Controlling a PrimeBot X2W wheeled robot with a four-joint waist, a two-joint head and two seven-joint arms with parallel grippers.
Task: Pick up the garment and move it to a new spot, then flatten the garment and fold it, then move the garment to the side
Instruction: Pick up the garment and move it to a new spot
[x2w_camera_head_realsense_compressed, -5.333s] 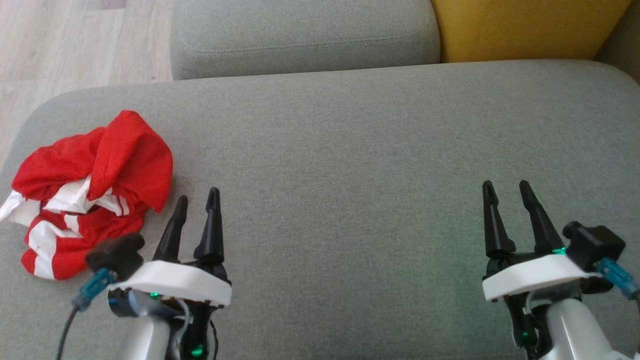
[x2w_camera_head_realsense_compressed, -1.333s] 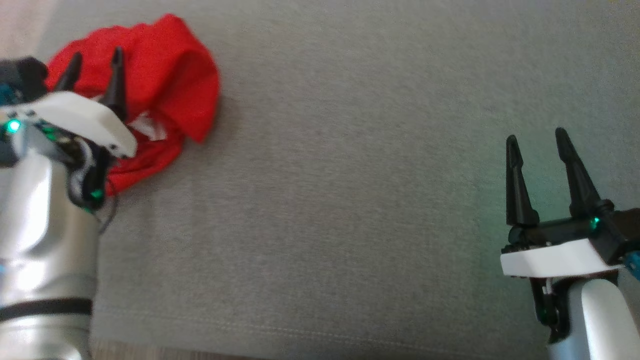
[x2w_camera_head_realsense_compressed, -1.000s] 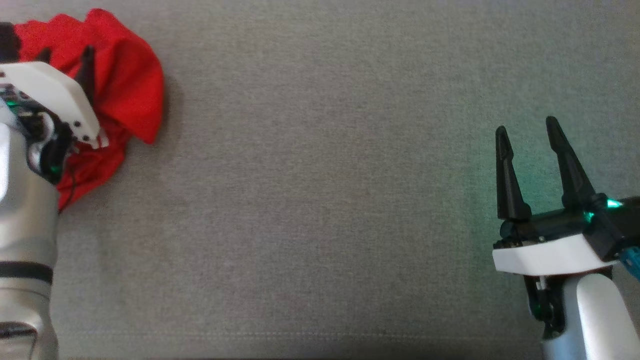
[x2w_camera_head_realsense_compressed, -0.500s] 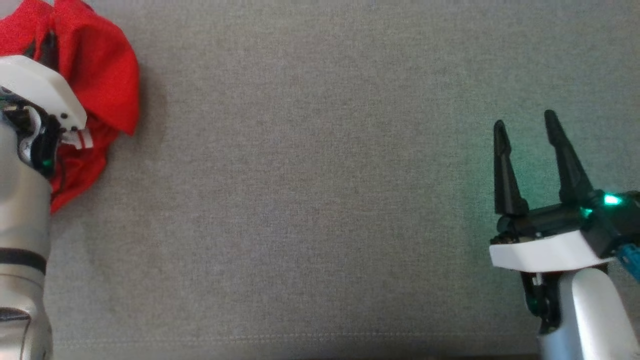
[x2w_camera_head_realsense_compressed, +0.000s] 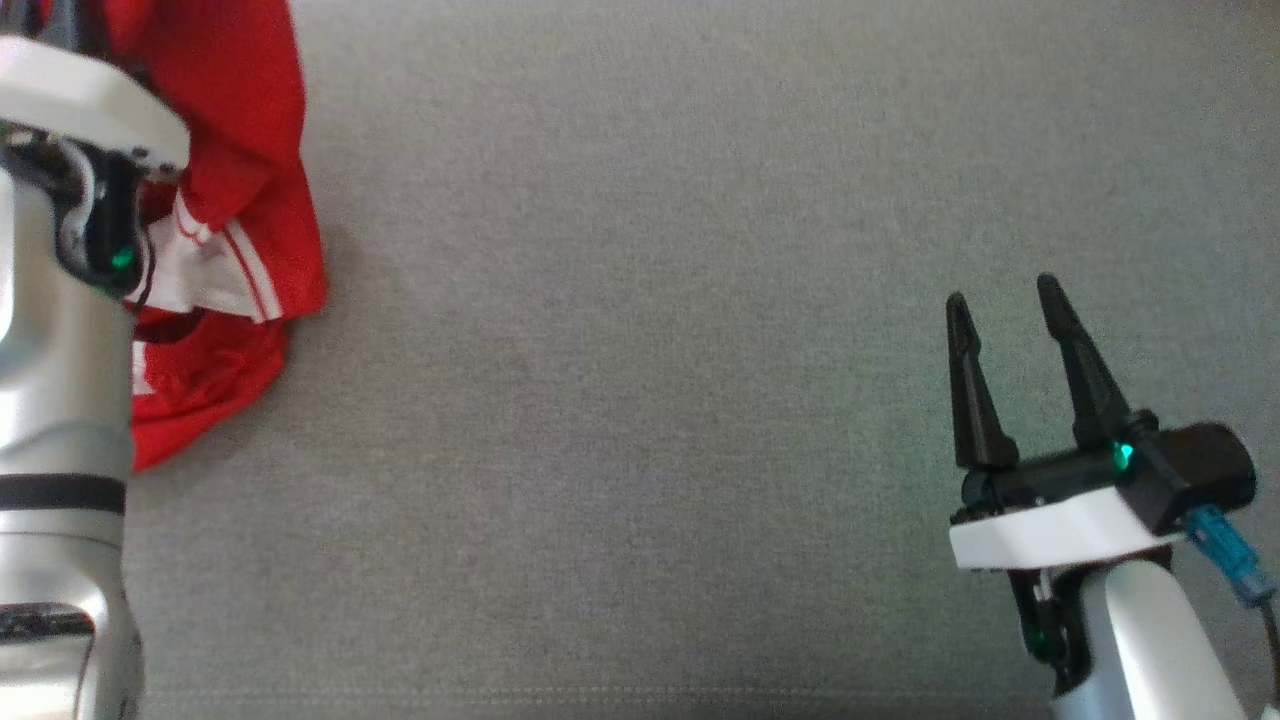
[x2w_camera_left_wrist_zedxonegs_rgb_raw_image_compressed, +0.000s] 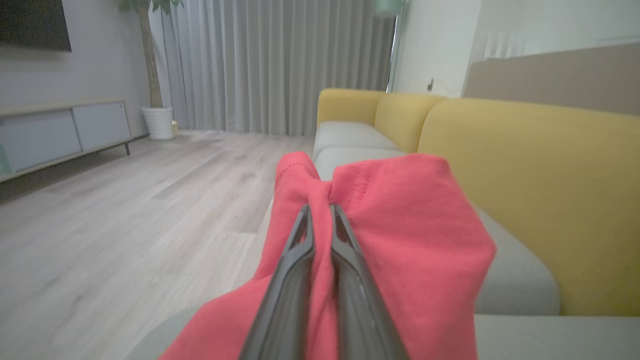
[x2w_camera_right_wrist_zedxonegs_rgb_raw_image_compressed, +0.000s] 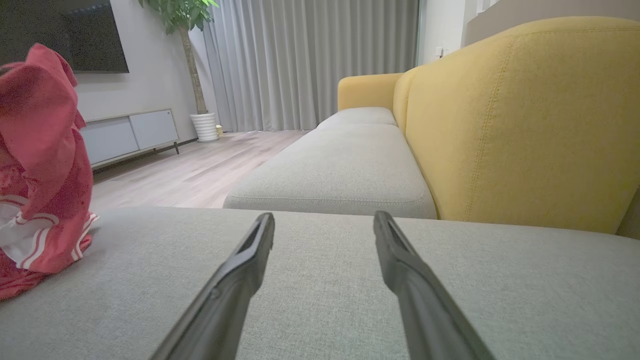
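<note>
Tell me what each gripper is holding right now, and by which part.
The left gripper is shut on a bunched fold of the red garment. The right gripper is open, holding nothing.

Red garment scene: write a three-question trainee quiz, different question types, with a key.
1. True or false: the left pincer is shut on the red garment.
2. The right pincer is: A) holding the garment; B) open, over the grey cushion; C) shut on a pillow.
3. Fill in: the garment's stripes are ____.
Key: 1 true; 2 B; 3 white.
</note>
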